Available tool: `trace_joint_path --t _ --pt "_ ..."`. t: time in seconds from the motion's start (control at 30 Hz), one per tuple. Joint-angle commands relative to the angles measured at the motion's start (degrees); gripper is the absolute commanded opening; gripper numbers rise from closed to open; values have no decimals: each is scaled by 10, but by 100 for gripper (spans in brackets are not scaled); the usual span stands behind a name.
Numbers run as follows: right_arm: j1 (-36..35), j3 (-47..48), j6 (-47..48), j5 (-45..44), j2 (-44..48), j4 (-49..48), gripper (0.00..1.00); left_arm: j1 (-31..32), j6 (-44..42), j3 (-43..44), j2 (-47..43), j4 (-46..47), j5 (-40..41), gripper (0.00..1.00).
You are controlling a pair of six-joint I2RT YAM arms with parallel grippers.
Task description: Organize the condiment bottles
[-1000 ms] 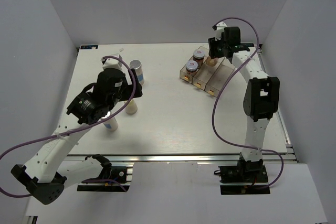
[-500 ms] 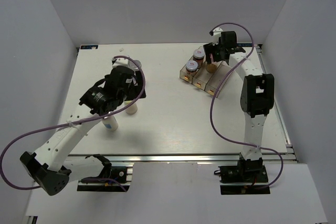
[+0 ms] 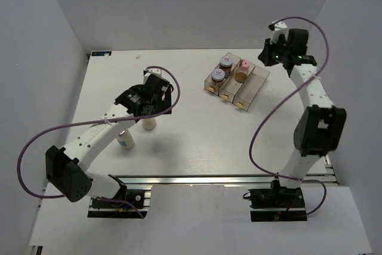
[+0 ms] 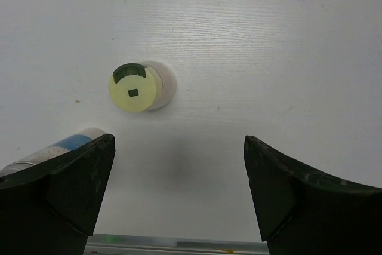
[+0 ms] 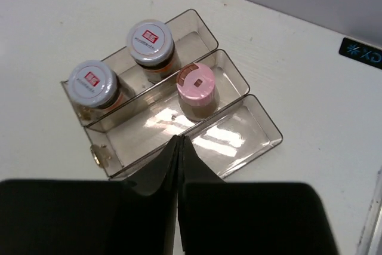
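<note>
outer tray slot [image 5: 234, 140] free, yellow bottle [image 4: 134, 92] unobstructed

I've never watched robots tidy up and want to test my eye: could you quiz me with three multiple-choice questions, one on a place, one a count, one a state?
1. Where does the tan, pink-lidded cylindrical shaker bottle stand?
A) on the bare table
B) in the middle slot of the clear brownish three-slot plastic tray
C) in an outer slot

2. How many bottles are in the tray?
A) two
B) five
C) three

3. How is the left gripper?
A) open, holding nothing
B) shut on a bottle
C) shut on a lid

1 B: dividers stand on both sides of it.
2 C: two dark brown bottles with pale red-marked lids share an outer slot, plus the pink-lidded one.
3 A: its fingers stand wide apart, nothing between them.
</note>
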State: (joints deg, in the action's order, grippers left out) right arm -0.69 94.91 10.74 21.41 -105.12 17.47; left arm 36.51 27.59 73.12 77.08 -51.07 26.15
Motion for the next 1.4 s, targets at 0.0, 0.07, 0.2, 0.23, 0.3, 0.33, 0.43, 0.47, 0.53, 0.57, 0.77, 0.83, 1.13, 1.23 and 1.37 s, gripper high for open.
trace_joint_path --t 0.0,0.07,0.2,0.23,0.3,0.33,0.43,0.47,0.53,0.57,0.77,0.83,1.13,1.23,1.37 --pt "22 -62 -2 94 86 -27 0 1 13 -14 11 -11 34 98" --pt "24 -113 14 110 115 -34 10 -4 17 -21 19 -4 35 98" --pt "24 -190 24 144 187 -44 32 -36 21 -39 32 26 9 98" --pt "24 -201 24 146 195 -43 34 -55 20 -48 34 33 -4 98" --pt "24 -227 20 145 213 -42 36 -83 18 -56 38 52 -19 98" --pt "24 -233 18 145 217 -42 36 -93 15 -61 40 58 -31 98" --pt "24 -250 11 145 229 -40 37 -108 5 -59 60 68 -44 98" --pt "24 -252 9 146 234 -39 38 -110 2 -56 72 74 -49 98" --pt "24 -257 2 147 237 -39 38 -115 -4 -54 84 80 -65 98" --pt "24 -258 -1 147 239 -39 38 -117 -6 -50 97 87 -72 98" --pt "24 -260 -5 143 247 -31 39 -130 -6 -47 138 98 -102 95" --pt "24 -264 -4 140 250 -26 39 -133 -3 -47 141 98 -105 90" --pt "24 -286 -5 138 265 -20 39 -134 -3 -37 135 97 -97 61" --pt "24 -290 -4 138 267 -16 39 -134 -4 -29 136 94 -99 39" --pt "24 -299 -3 137 276 -11 39 -133 -13 3 134 93 -141 13"
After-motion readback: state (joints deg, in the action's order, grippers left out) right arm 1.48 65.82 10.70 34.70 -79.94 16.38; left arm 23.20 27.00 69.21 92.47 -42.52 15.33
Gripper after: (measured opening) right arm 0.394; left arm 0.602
